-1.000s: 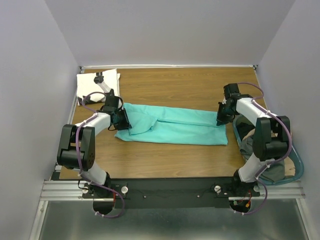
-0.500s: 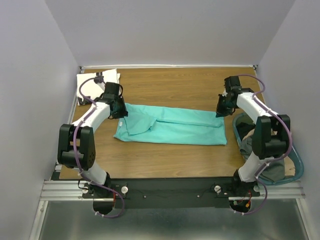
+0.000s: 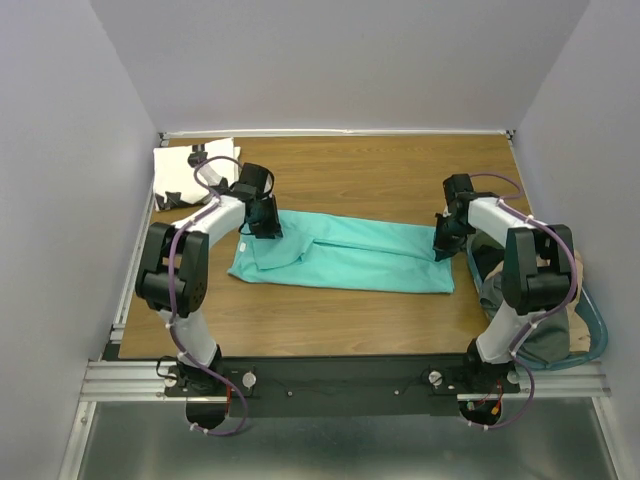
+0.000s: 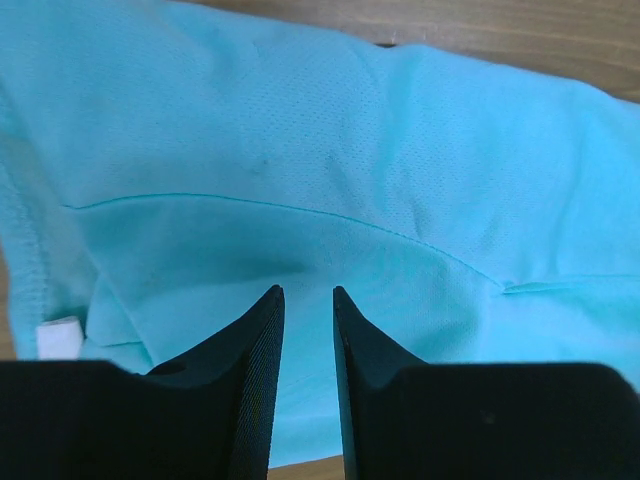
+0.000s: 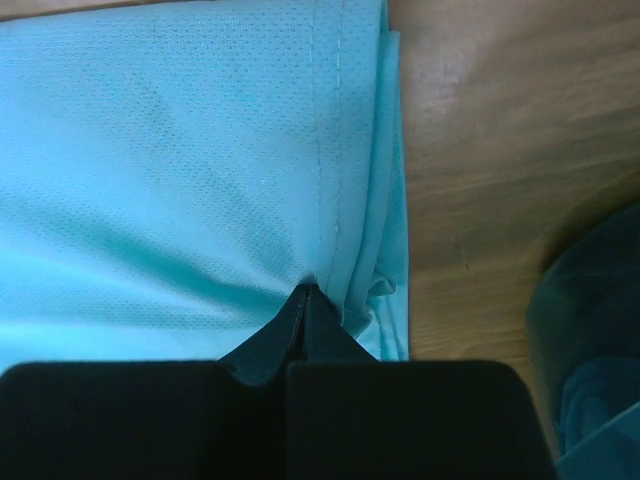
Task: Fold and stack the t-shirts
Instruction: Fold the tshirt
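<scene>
The turquoise t-shirt [image 3: 345, 255] lies folded into a long strip across the middle of the table. Its white neck label [image 4: 58, 337] shows at the lower left of the left wrist view. My left gripper [image 3: 266, 224] hovers over the strip's left part, and in its wrist view the left gripper [image 4: 308, 292] is open by a narrow gap with nothing between its fingers. At the strip's right end, my right gripper [image 3: 443, 246] is shut. In its own view the right gripper [image 5: 305, 292] has the hem puckering at its tips. The white t-shirt [image 3: 185, 172] with black marks lies at the back left corner.
A blue-rimmed basket [image 3: 590, 318] holding grey and dark clothes stands on the table's right end, close to the right arm; its rim [image 5: 585, 300] shows in the right wrist view. Grey walls close in the left, back and right sides.
My left gripper moved from the shirt's left edge to the right, over the cloth. My right gripper barely moved, ending slightly lower at the right hem, and stayed shut.
</scene>
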